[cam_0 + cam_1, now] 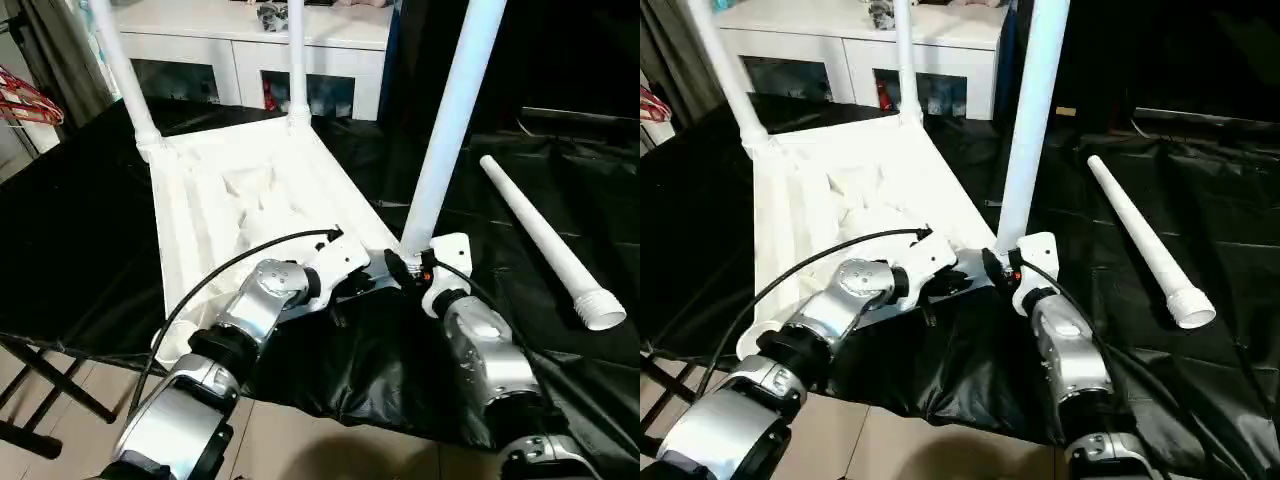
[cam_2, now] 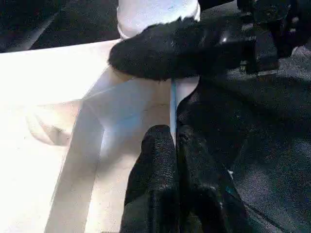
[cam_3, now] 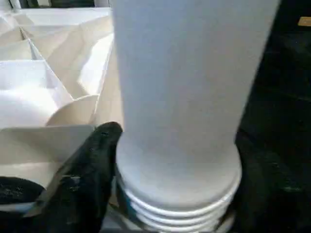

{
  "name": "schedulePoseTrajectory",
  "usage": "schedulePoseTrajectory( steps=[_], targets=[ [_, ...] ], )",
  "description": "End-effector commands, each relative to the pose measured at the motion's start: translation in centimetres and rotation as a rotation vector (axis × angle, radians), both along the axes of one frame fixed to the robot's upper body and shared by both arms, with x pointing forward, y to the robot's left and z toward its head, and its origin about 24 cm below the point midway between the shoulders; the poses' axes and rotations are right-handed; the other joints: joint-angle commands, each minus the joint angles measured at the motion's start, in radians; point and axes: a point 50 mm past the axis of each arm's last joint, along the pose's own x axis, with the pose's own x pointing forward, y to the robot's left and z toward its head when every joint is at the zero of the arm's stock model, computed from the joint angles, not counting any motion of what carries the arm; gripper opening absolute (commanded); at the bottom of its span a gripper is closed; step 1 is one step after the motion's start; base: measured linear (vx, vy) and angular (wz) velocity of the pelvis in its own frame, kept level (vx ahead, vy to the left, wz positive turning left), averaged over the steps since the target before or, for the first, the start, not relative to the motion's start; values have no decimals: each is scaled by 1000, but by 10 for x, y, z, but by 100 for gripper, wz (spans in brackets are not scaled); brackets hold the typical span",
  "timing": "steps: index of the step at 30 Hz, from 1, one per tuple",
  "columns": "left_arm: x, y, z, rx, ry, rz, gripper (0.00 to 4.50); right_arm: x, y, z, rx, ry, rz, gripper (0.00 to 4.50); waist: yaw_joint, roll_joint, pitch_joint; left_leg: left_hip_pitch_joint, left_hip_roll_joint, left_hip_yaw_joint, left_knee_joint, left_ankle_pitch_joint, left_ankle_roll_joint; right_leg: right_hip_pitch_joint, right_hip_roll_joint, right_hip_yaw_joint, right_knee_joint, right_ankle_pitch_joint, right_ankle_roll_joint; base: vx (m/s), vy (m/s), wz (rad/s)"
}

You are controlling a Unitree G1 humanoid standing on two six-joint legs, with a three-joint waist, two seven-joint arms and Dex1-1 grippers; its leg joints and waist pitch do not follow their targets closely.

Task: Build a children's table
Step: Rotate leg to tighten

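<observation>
right tool (image 1: 408, 268) partly behind leg (image 1: 448, 130)

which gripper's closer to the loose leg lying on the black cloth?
Right. The right gripper is at the base of the near upright leg, on the loose leg's side; the left gripper pinches the tabletop's edge, farther off.

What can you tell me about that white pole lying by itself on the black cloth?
It is a spare table leg: a long, round, smooth white tube, plastic by its look, tapering toward the far end. Its near end is wider, ribbed and hollow. It lies flat and slantwise on the black cloth, on the robot's right, apart from the upturned table top. Neither gripper touches it.
</observation>
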Motion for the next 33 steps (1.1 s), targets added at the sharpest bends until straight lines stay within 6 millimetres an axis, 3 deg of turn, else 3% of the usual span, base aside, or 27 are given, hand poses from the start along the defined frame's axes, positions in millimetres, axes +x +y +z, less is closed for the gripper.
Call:
schedulePoseTrajectory(
  steps=[1,2,4,6,7,9,12,16,17,18,21,23,24,29,30,33],
  targets=[
    [-9,-17,7,-42,-10,-156,0,-11,11,-15,-12,81,127,376,0,-1,-49,-2,15,-8,-84,-339,47,41,-49,36,-95,-450,-126,0,0,0],
    [-10,-15,8,-45,-7,-168,0,-11,6,-12,-19,70,158,376,0,-7,-50,-3,16,-6,-84,-329,51,41,-49,38,-92,-427,-134,0,0,0],
    [-10,-9,9,-41,-1,-199,0,-11,-1,-8,-26,60,205,376,5,-5,-53,-5,18,-3,-80,-287,64,45,-51,42,-80,-343,-167,0,0,0],
    [-11,0,9,-28,8,-238,0,-13,-9,-4,-39,55,279,376,10,-11,-57,-4,18,4,-74,-229,87,47,-51,45,-68,-254,-208,0,0,0],
    [-11,0,9,-28,8,-238,0,-13,-9,-4,-39,55,279,376,15,-8,-60,-2,20,2,-72,-209,92,50,-54,45,-63,-225,-220,0,0,0],
    [-11,13,10,-14,24,-275,0,-19,-18,0,-62,63,430,376,17,-12,-64,-9,20,3,-67,-141,116,57,-50,46,-47,-108,-249,29,-6,2],
    [-11,30,12,8,52,-325,0,-31,-26,3,-91,112,644,376,28,-8,-64,-9,25,5,-61,-115,153,60,-49,43,-39,-52,-273,0,0,0],
    [-12,40,13,33,76,-368,0,-40,-30,6,-113,153,786,376,40,-9,-59,-5,29,8,-64,-152,142,57,-52,43,-45,-130,-262,0,0,0],
    [-12,42,13,43,81,-376,0,-41,-30,7,-108,162,814,376,42,-6,-57,-4,30,8,-67,-172,125,55,-52,44,-48,-162,-257,0,0,0],
    [-12,43,13,46,84,-382,0,-41,-30,8,-104,166,829,376,41,-11,-56,-3,29,8,-68,-189,111,55,-52,45,-50,-181,-251,0,0,0],
    [-13,48,14,61,102,-416,0,-41,-30,12,-117,169,882,376,42,-12,-56,-1,29,7,-71,-208,91,54,-53,45,-53,-221,-241,0,0,0],
    [-13,49,14,61,107,-425,0,-41,-30,12,-123,170,895,376,41,-11,-57,-2,28,6,-71,-198,87,55,-53,45,-52,-212,-240,0,0,0],
    [-13,49,14,61,109,-429,0,-41,-29,13,-119,174,903,351,41,-12,-57,-3,28,5,-70,-188,88,56,-53,45,-50,-201,-242,0,0,0],
    [-13,48,15,42,112,-430,0,-40,-23,14,-100,157,905,324,42,-12,-61,-4,27,6,-66,-152,98,57,-53,45,-44,-153,-253,0,0,0],
    [-13,48,16,38,113,-429,0,-41,-23,15,-95,155,902,301,43,-13,-62,-5,27,6,-65,-140,103,57,-52,45,-41,-133,-259,0,0,0],
    [-13,46,15,24,105,-407,0,-45,-20,11,-57,151,877,289,43,-18,-60,-5,28,7,-66,-148,104,57,-54,45,-45,-161,-252,0,0,0]
  ],
)
